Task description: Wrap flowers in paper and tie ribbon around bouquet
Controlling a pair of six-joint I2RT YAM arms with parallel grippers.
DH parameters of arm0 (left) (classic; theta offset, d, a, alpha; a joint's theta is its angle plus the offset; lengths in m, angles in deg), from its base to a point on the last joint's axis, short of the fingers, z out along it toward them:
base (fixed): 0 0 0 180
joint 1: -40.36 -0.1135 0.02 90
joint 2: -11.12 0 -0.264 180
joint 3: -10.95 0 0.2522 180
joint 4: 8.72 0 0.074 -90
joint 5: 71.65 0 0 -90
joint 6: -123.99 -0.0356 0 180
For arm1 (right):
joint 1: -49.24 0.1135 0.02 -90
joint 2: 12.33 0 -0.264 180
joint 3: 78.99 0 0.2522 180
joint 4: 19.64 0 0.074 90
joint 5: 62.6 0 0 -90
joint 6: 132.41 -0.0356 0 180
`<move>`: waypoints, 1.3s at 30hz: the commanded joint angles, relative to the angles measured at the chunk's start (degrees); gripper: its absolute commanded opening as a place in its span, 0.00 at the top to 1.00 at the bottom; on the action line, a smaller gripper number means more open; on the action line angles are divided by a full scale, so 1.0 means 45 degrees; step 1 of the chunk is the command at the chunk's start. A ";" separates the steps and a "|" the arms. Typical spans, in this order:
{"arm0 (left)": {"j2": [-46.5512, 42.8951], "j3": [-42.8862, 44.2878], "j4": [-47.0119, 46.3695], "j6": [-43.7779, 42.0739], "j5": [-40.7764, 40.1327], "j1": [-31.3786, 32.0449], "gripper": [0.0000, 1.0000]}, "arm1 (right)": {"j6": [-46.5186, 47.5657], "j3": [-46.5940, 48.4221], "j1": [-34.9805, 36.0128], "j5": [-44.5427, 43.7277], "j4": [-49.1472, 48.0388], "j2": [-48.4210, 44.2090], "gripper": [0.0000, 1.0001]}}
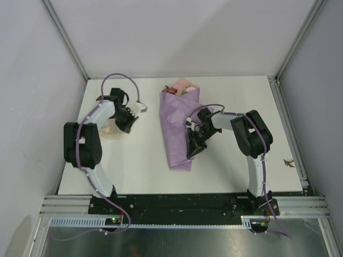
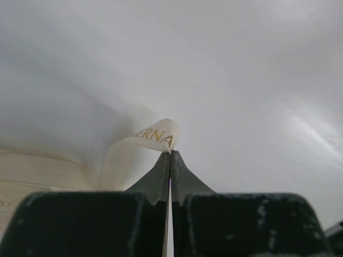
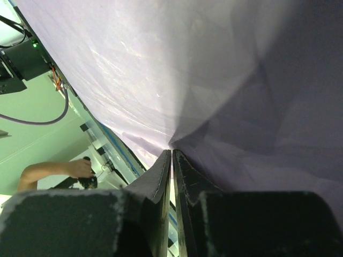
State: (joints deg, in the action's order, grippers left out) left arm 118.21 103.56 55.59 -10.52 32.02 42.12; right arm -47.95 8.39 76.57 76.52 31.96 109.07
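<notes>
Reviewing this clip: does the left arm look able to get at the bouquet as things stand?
Probably yes. Only bare table lies between the left pincer and the bouquet. That pincer is already shut on the ribbon, though, and the right pincer grips the bouquet's other side.

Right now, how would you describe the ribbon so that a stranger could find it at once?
On the white table, look left of the purple bouquet to the left gripper. The ribbon is the cream strip pinched between its shut fingers, curling over their tips. Only it carries gold letters.
</notes>
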 commanded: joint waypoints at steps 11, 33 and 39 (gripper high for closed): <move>-0.6551 -0.5468 -0.0076 0.2631 0.6011 0.9233 1.00 | 0.0216 -0.0365 -0.0039 -0.1291 -0.0175 0.0402 0.89; -0.3587 -0.8515 -1.3094 1.6865 0.6576 0.4482 0.28 | -0.0020 -0.0657 0.0058 -0.0661 -0.0654 0.0243 0.89; -0.1030 -0.8220 -1.5639 1.8912 0.6598 0.4434 0.27 | 0.0037 -0.0677 0.0109 -0.0623 -0.0711 0.0253 0.88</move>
State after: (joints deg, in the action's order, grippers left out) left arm 108.68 64.92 -1.92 64.69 62.20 62.33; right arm -49.04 6.78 76.40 78.95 29.65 109.05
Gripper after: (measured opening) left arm 0.723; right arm 0.112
